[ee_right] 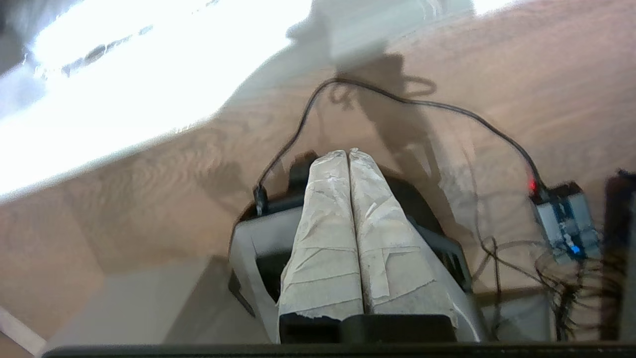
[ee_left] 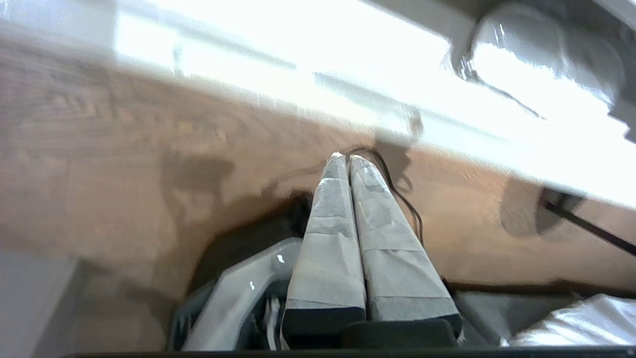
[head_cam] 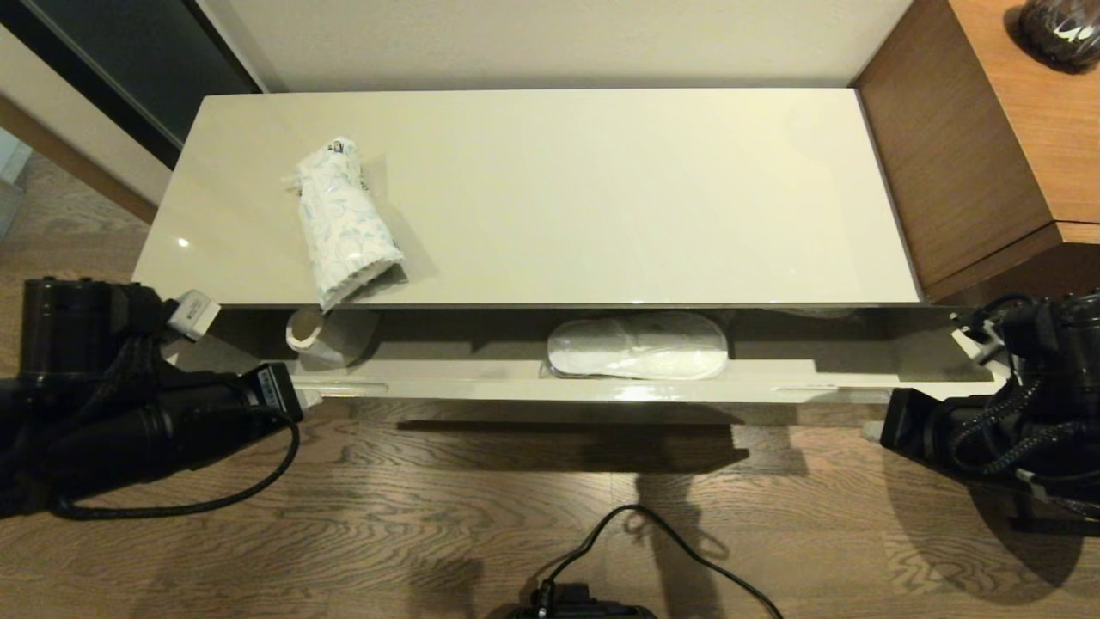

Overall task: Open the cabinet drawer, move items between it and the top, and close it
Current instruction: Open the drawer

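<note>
The cabinet drawer (head_cam: pixel 481 389) stands pulled partly out below the glossy beige top (head_cam: pixel 601 189). White slippers in clear plastic (head_cam: pixel 636 346) lie inside it right of the middle; they also show in the left wrist view (ee_left: pixel 546 74). A soft white bundle with blue-green print (head_cam: pixel 344 223) lies on the top at the left, its end over the front edge. My left arm (head_cam: pixel 172 421) is low by the drawer's left end, its gripper (ee_left: pixel 344 158) shut and empty above the wood floor. By the drawer's right end is my right arm (head_cam: pixel 988 430), its gripper (ee_right: pixel 348 153) also shut and empty.
A brown wooden unit (head_cam: pixel 971 172) adjoins the cabinet on the right, with a dark object (head_cam: pixel 1061 30) on it. A black cable (head_cam: pixel 653 533) loops over the floor toward my base (ee_right: pixel 258 238). A small box with lit indicators (ee_right: pixel 566 223) sits on the floor.
</note>
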